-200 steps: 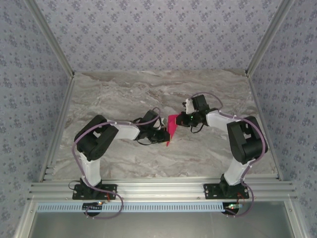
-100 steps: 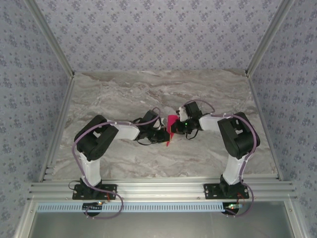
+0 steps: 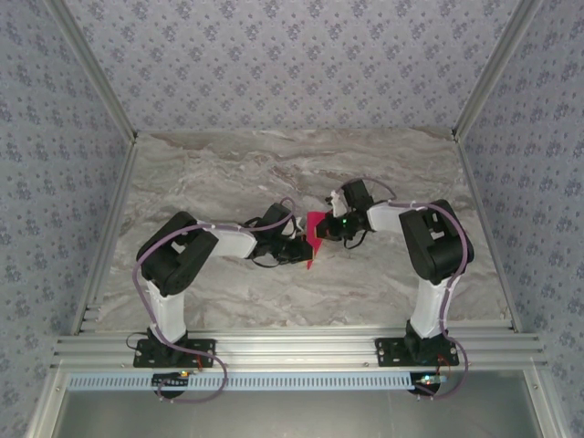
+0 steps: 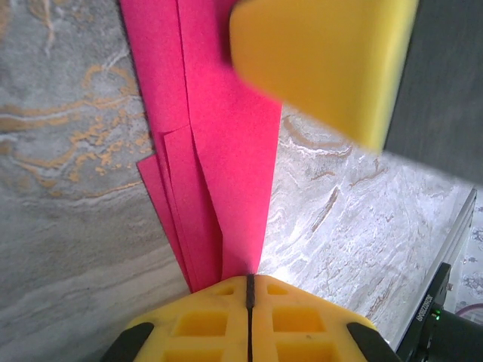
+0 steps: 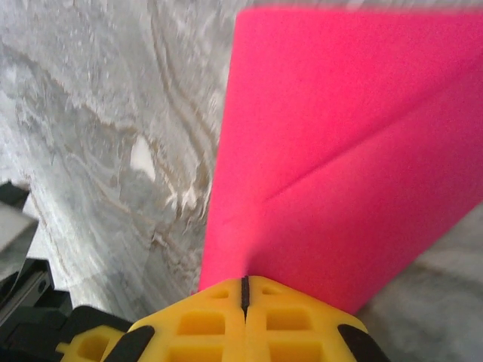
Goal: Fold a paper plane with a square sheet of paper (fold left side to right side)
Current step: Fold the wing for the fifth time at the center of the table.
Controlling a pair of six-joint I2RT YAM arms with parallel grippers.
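At the middle of the marble table (image 3: 219, 173): the square sheet of paper (image 3: 315, 234), creased into a narrow, layered shape. Runs lengthwise from far to near, narrowing toward the near side. Lies between the two arms, touching both. Just to its left and a little nearer: the left gripper (image 3: 299, 248), pressed together on the edge of the pink layers, as seen from the left wrist. Just to its right and a little farther back: the right gripper (image 3: 332, 226), likewise clamped on a broad flap. Equally close, then. Probably calls for carrying the left-held side across the long axis toward the right.
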